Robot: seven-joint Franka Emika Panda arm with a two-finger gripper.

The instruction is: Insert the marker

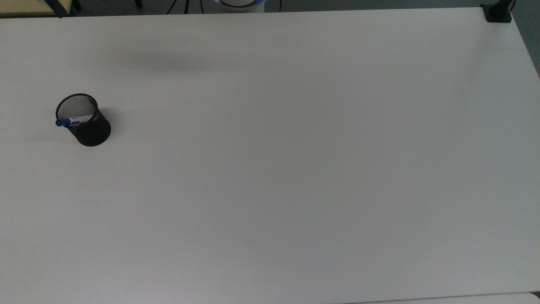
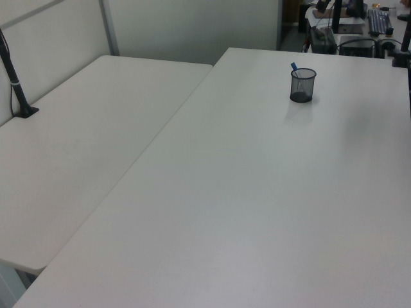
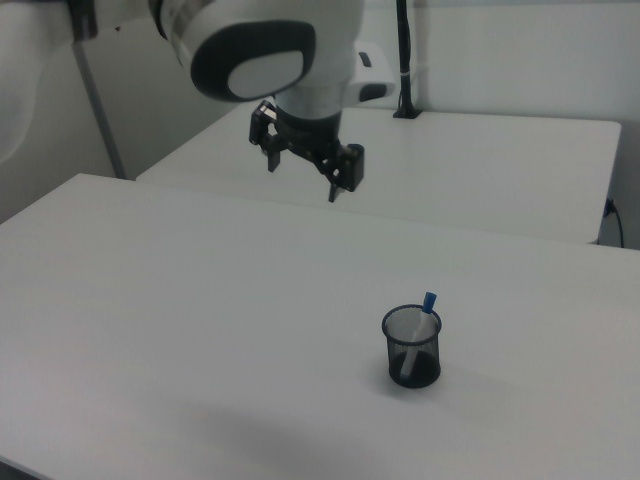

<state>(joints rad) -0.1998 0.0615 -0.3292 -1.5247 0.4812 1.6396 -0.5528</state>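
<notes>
Blue-capped and white-barrelled, the slim marker pen (image 1: 69, 122) stands inside the black wire-mesh cup (image 1: 84, 121) near the top view's left edge of the white table (image 1: 295, 169). Its long axis leans, cap end poking over the rim toward the top view's left; in the right view the cap (image 3: 429, 300) tilts up and to the right view's right. Mesh veils the lower barrel. High above the table in the right view, the black two-finger gripper (image 3: 300, 178) hangs with fingers spread apart, holding nothing.
</notes>
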